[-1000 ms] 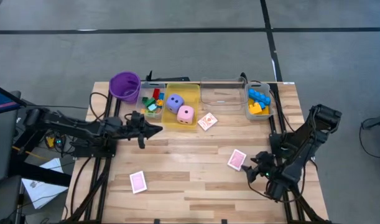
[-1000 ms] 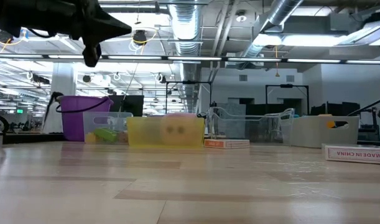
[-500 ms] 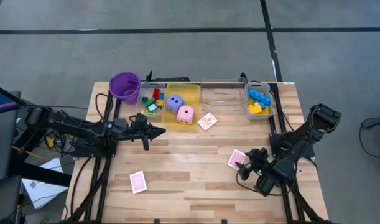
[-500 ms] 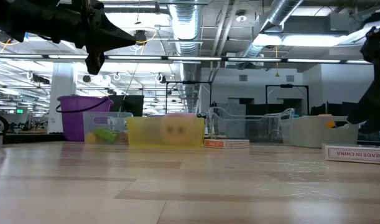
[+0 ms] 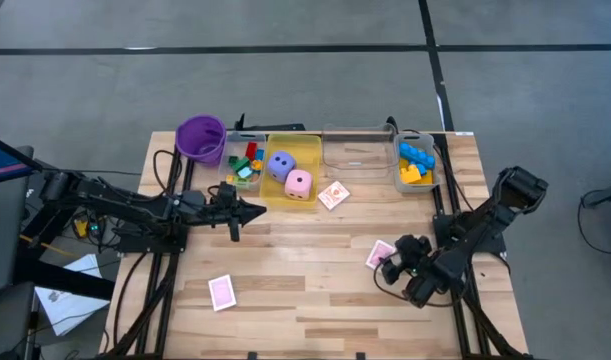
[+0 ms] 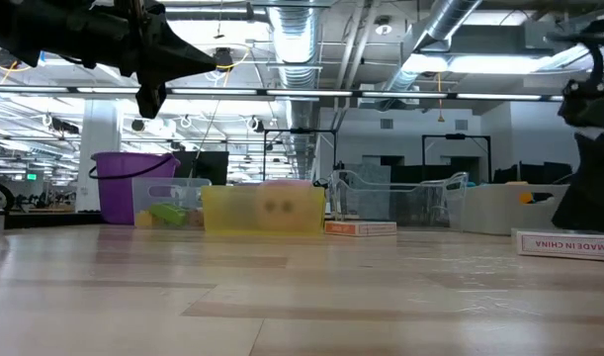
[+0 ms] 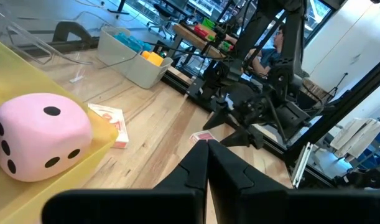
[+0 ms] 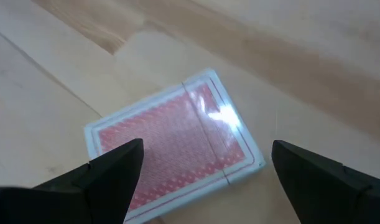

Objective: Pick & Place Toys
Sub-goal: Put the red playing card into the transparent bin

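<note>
Wooden tabletop: your right gripper (image 5: 390, 268) hangs wide open and empty over one card pack (image 8: 174, 140); two more packs (image 5: 221, 292) (image 5: 333, 195) lie loose. Farther back, dice (image 5: 298, 184) and bricks (image 5: 415, 162) are binned; your left gripper (image 5: 253, 210) waits closed.

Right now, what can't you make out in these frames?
- Card pack under the right gripper: near end cut off by the right wrist view's edge; in the high view the gripper covers part of it.
- Bricks in the clear bin: too small to count from above, blurred in the low view.
- Purple die: out of the left wrist view, which shows only the pink die.
</note>
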Robot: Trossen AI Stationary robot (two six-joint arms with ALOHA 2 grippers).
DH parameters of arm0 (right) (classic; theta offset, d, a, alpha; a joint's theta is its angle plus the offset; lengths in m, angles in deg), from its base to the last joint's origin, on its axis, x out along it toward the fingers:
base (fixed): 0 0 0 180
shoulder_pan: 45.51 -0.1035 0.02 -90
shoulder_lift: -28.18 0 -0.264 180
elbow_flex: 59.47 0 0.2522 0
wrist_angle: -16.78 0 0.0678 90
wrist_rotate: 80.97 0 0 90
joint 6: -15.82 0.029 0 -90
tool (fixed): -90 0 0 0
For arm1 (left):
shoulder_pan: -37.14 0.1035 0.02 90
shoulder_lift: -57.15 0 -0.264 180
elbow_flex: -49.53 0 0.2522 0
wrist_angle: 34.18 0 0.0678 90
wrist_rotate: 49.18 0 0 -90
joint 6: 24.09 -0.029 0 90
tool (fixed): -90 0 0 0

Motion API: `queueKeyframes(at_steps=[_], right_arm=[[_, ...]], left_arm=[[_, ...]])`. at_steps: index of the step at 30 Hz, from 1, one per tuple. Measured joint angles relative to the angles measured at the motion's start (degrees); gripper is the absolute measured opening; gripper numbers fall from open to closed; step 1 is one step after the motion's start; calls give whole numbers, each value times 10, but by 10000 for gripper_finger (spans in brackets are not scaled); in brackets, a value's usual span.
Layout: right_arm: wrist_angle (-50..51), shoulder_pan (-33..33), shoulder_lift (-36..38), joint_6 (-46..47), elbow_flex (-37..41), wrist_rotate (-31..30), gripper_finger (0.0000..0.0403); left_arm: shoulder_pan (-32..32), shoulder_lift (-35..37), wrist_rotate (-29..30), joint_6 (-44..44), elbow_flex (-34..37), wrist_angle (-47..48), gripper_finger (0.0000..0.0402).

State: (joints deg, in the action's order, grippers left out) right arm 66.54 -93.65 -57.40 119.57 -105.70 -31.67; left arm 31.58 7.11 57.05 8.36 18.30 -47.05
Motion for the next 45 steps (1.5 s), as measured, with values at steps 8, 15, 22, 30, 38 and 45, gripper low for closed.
queueKeyframes(at_steps=[8,15,22,30,38,45], right_arm=[[-124,-17,2,10,64,-29,347],[-156,-42,0,5,40,-9,347],[-335,-51,0,-107,36,19,344],[-446,-23,0,-275,36,4,344],[-409,-13,0,-278,36,5,344],[-364,-13,0,-279,36,-31,344]], left_arm=[[-6,0,0,0,0,0,0],[-9,0,0,0,0,-2,0],[-9,0,0,0,0,-2,0],[-9,0,0,0,0,-2,0],[-9,0,0,0,0,-2,0],[-9,0,0,0,0,-1,0]])
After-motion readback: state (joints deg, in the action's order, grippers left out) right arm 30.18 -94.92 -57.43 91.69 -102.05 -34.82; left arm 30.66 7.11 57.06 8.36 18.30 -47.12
